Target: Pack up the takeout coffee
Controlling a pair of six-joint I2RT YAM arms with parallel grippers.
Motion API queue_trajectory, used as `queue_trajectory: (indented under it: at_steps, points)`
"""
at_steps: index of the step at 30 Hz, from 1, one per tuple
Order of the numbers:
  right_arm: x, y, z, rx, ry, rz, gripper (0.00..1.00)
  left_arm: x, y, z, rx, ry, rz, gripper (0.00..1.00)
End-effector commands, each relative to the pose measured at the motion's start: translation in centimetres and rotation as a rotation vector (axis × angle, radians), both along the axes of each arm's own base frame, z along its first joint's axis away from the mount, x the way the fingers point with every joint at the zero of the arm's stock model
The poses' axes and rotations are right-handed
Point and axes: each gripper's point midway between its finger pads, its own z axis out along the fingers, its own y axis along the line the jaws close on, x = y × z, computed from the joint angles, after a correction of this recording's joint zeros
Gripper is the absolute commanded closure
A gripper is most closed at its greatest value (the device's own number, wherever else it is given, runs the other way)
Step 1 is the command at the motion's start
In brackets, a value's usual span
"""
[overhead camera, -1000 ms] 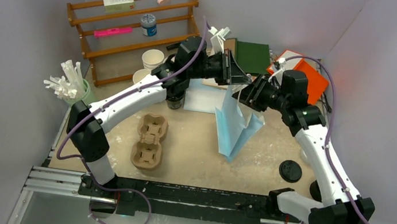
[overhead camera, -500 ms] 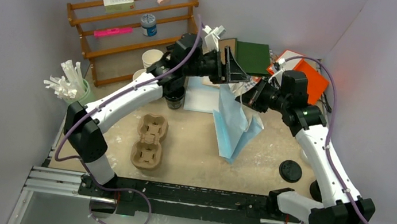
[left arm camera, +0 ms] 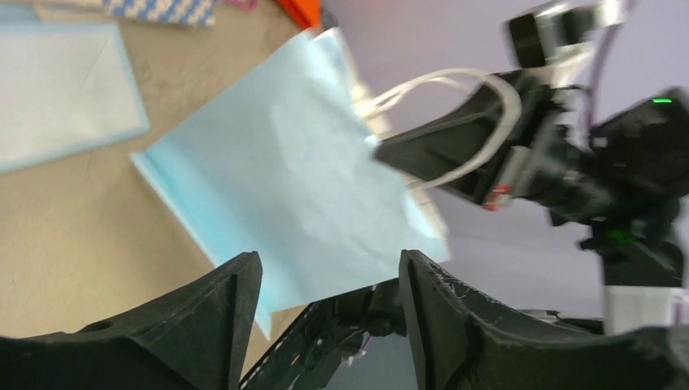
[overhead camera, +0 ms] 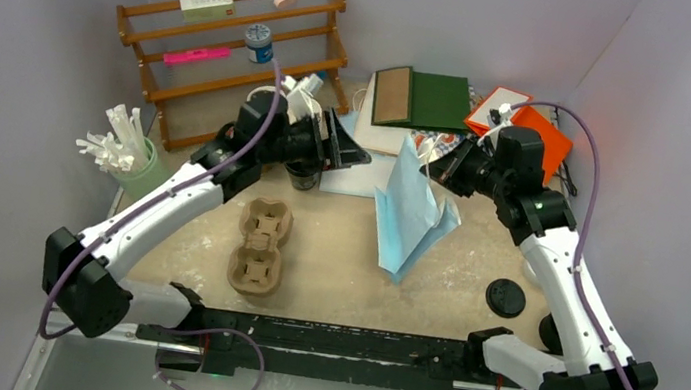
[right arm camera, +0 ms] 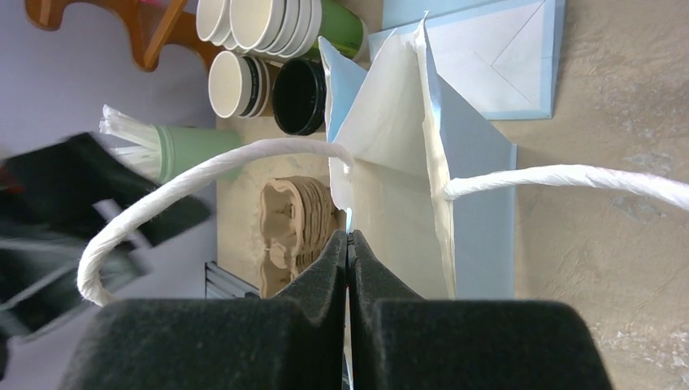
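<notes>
A light blue paper bag [overhead camera: 409,219] with white handles stands upright mid-table, its mouth partly spread. My right gripper [overhead camera: 433,171] is shut on the bag's top edge; the right wrist view shows the jaws [right arm camera: 348,237] pinching the thin wall, with the bag's white inside [right arm camera: 390,162] beyond. My left gripper [overhead camera: 352,153] hangs open and empty to the left of the bag, clear of it. In the left wrist view the bag [left arm camera: 284,179] lies ahead of the spread fingers [left arm camera: 329,272]. I cannot pick out the takeout coffee in any view.
A cardboard cup carrier [overhead camera: 259,244] lies front left. Behind it are a cup that looks black inside [right arm camera: 299,96], stacked white cups [right arm camera: 260,20], a green straw holder [overhead camera: 129,162] and a wooden rack [overhead camera: 230,49]. A flat blue bag [overhead camera: 354,174], folded bags [overhead camera: 425,100] and a black lid [overhead camera: 507,297] also lie about.
My left gripper opened, let go of the bag's top and drew back to the left. My right gripper closed on the bag's edge and now holds it alone.
</notes>
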Motion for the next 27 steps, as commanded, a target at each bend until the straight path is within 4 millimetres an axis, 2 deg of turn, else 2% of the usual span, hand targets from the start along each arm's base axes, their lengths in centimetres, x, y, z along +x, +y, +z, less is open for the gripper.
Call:
queue_trajectory:
  at_steps: [1, 5, 7, 9, 11, 17, 21, 27]
  points:
    - [-0.5, -0.2, 0.7, 0.011, -0.016, -0.008, 1.00, -0.2, -1.4, -6.3, 0.047, 0.109, -0.043, 0.32]
    - [-0.8, 0.1, 0.9, 0.024, -0.011, 0.010, 1.00, -0.3, -3.8, -9.3, 0.100, 0.132, -0.085, 0.30]
    - [-1.0, 0.0, 0.9, 0.022, -0.012, 0.011, 1.00, -0.4, -4.6, -11.3, 0.125, 0.176, -0.087, 0.38]
    - [-1.1, -0.1, 0.9, 0.016, -0.011, 0.008, 1.00, -0.4, -5.0, -13.1, 0.147, 0.210, -0.086, 0.52]
    - [-1.3, -0.2, 0.7, 0.016, -0.006, 0.008, 1.00, -0.5, -5.5, -14.4, 0.161, 0.223, -0.089, 0.58]
    - [-1.5, -0.1, 0.6, 0.029, 0.001, 0.003, 1.00, -2.0, -6.3, -17.2, 0.164, 0.307, -0.113, 0.54]
    - [-1.5, 0.0, 0.8, 0.040, -0.009, 0.009, 1.00, -3.2, -6.0, -19.3, 0.196, 0.377, -0.120, 0.51]
    - [-1.5, 0.1, 0.4, 0.041, 0.004, 0.011, 1.00, -3.3, -7.1, -19.3, 0.136, 0.379, -0.155, 0.52]
